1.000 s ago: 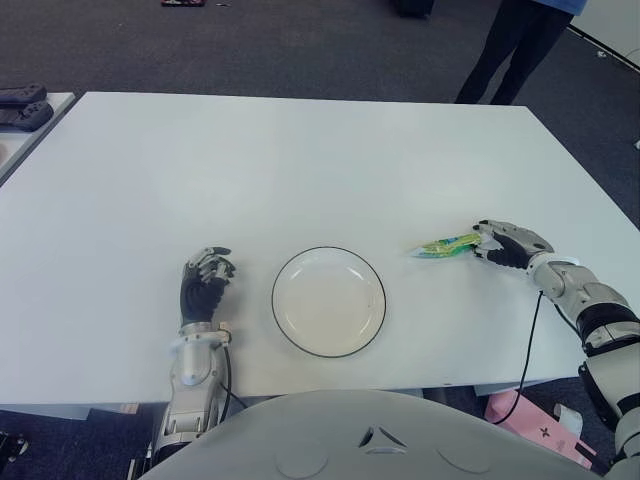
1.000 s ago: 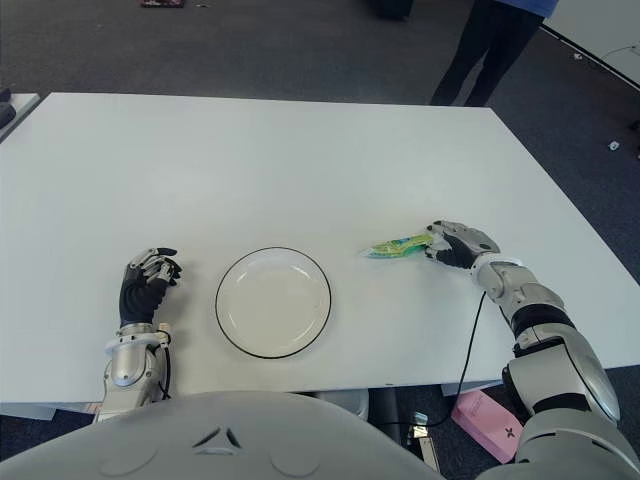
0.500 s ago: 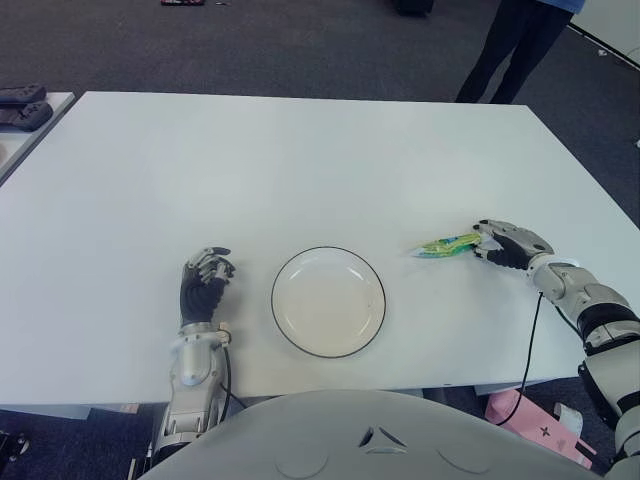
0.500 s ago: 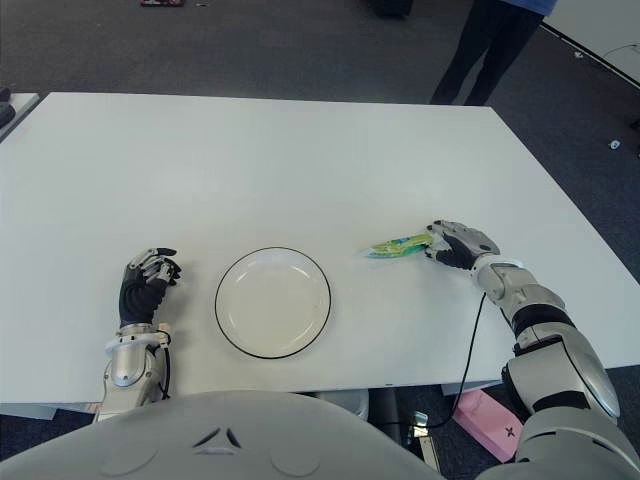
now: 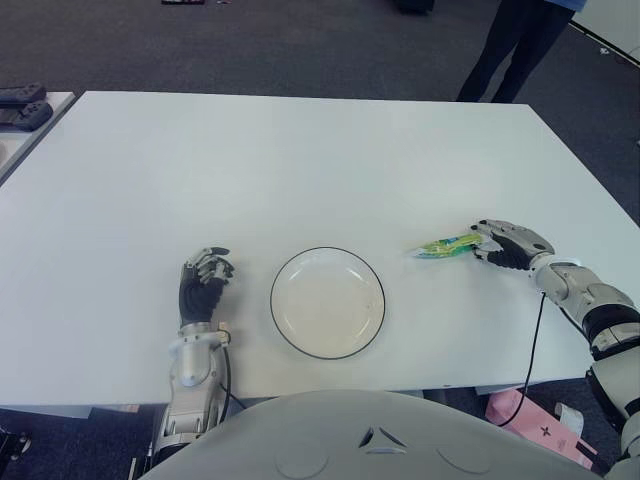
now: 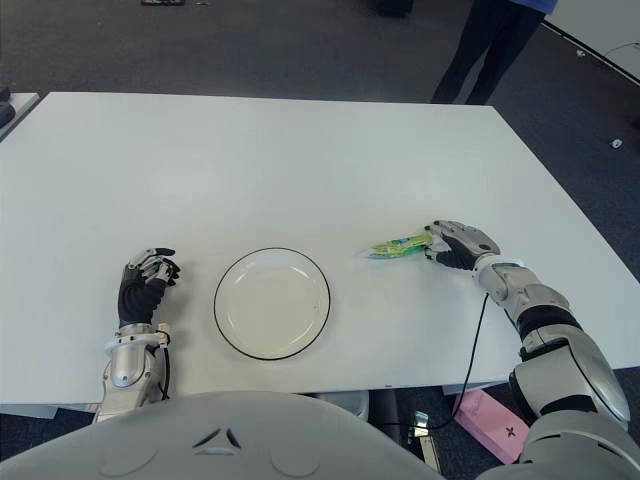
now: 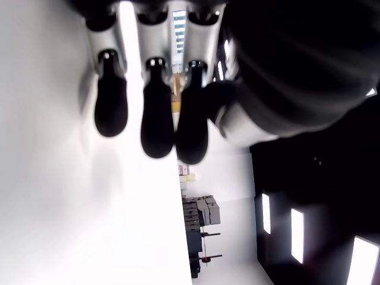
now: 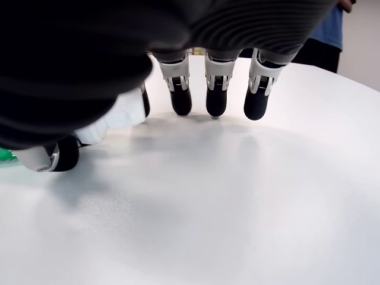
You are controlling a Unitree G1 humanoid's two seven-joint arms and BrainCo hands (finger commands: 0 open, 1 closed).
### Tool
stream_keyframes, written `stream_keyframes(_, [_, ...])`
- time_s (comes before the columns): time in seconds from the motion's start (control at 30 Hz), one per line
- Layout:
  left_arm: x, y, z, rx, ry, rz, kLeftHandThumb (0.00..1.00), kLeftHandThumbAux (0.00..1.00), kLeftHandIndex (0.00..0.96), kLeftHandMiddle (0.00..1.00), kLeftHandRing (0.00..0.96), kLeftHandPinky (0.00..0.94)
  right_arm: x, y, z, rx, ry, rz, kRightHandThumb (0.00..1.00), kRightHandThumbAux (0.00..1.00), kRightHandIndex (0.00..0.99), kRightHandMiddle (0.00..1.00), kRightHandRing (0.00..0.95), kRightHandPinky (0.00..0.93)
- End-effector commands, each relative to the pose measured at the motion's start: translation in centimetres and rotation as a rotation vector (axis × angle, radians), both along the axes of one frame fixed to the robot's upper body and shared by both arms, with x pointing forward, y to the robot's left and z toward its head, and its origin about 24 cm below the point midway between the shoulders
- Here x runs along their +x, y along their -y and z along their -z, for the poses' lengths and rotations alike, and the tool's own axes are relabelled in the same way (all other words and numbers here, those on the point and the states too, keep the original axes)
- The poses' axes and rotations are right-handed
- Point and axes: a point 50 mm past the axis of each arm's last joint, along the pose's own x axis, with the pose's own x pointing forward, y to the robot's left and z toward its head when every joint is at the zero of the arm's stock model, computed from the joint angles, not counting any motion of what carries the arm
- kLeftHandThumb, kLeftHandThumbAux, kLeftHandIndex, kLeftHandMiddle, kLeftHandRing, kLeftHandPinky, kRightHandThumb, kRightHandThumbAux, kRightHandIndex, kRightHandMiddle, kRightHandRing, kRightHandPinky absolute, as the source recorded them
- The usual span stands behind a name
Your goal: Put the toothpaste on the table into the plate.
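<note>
The green and yellow toothpaste tube (image 5: 443, 245) lies to the right of the white, black-rimmed plate (image 5: 327, 249) on the white table (image 5: 300, 160). My right hand (image 5: 486, 243) is at the tube's right end, thumb and forefinger pinched on it, the other fingers (image 8: 215, 89) curled down toward the table. Only a green sliver of the tube (image 8: 5, 157) shows in the right wrist view. The tube points left toward the plate, with a gap between them. My left hand (image 5: 204, 280) shows to the left of the plate, its fingers (image 7: 157, 119) curled and holding nothing.
A person's legs (image 5: 505, 45) stand beyond the far right corner of the table. Dark objects (image 5: 22, 105) lie on a side table at the far left. A pink thing (image 5: 520, 415) lies on the floor below my right arm.
The right hand and the tube have barely shifted. The left hand has not moved.
</note>
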Motion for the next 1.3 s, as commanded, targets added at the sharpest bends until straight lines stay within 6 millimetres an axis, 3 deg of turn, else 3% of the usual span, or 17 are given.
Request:
stream_keyframes(0.03, [-0.26, 0.21, 0.58, -0.017, -0.030, 0.008, 0.702, 0.720, 0.434, 0.640, 0.630, 0.619, -3.80, -2.12, 4.55, 0.015, -0.212, -0.112, 0.562, 0.371, 0.009, 0.021, 0.000, 0.025])
stream_keyframes(0.1, [-0.27, 0.20, 0.59, -0.019, -0.029, 0.009, 0.702, 0.720, 0.434, 0.634, 0.624, 0.614, -3.95, -2.14, 4.79, 0.004, -0.208, -0.118, 0.586, 0.416, 0.084, 0.101, 0.083, 0.143])
stream_keyframes(0.17, [-0.26, 0.20, 0.59, -0.021, -0.028, 0.010, 0.703, 0.719, 0.434, 0.631, 0.621, 0.612, -3.96, -2.13, 4.82, 0.000, -0.203, -0.121, 0.596, 0.434, 0.118, 0.137, 0.122, 0.194])
stream_keyframes(0.2, [-0.27, 0.20, 0.59, -0.022, -0.027, 0.010, 0.703, 0.719, 0.434, 0.629, 0.619, 0.611, -3.94, -2.11, 4.81, -0.001, -0.199, -0.121, 0.616, 0.454, 0.185, 0.182, 0.167, 0.239])
stream_keyframes(0.3, [-0.27, 0.21, 0.57, -0.025, -0.025, 0.010, 0.703, 0.719, 0.434, 0.626, 0.617, 0.610, -3.96, -2.09, 4.84, -0.002, -0.194, -0.122, 0.665, 0.485, 0.302, 0.264, 0.250, 0.320])
stream_keyframes(0.4, [-0.27, 0.21, 0.53, -0.024, -0.022, 0.006, 0.702, 0.719, 0.434, 0.624, 0.617, 0.610, -4.02, -2.04, 4.90, 0.003, -0.184, -0.113, 0.706, 0.630, 0.390, 0.362, 0.344, 0.387])
stream_keyframes(0.47, [-0.28, 0.21, 0.54, -0.024, -0.023, 0.006, 0.701, 0.719, 0.434, 0.624, 0.617, 0.608, -4.05, -2.01, 4.92, 0.007, -0.179, -0.109, 0.718, 0.664, 0.412, 0.401, 0.380, 0.407])
stream_keyframes(0.57, [-0.27, 0.19, 0.59, -0.026, -0.024, 0.010, 0.701, 0.719, 0.434, 0.626, 0.619, 0.608, -4.10, -1.95, 4.95, 0.012, -0.175, -0.102, 0.726, 0.687, 0.428, 0.442, 0.423, 0.443])
stream_keyframes(0.67, [-0.23, 0.14, 0.63, -0.029, -0.022, 0.009, 0.700, 0.719, 0.434, 0.627, 0.618, 0.604, -4.18, -1.81, 5.02, 0.016, -0.171, -0.086, 0.810, 0.675, 0.455, 0.449, 0.516, 0.512])
stream_keyframes(0.93, [-0.24, 0.10, 0.58, -0.027, -0.017, 0.010, 0.701, 0.719, 0.434, 0.627, 0.616, 0.608, -4.35, -1.63, 5.06, 0.037, -0.148, -0.058, 0.847, 0.672, 0.414, 0.534, 0.721, 0.726])
stream_keyframes(1.3, [-0.10, 0.16, 0.63, -0.025, -0.023, -0.004, 0.704, 0.719, 0.434, 0.631, 0.623, 0.623, -4.29, -1.74, 4.43, 0.074, -0.092, -0.062, 0.843, 0.679, 0.400, 0.539, 0.808, 0.796])
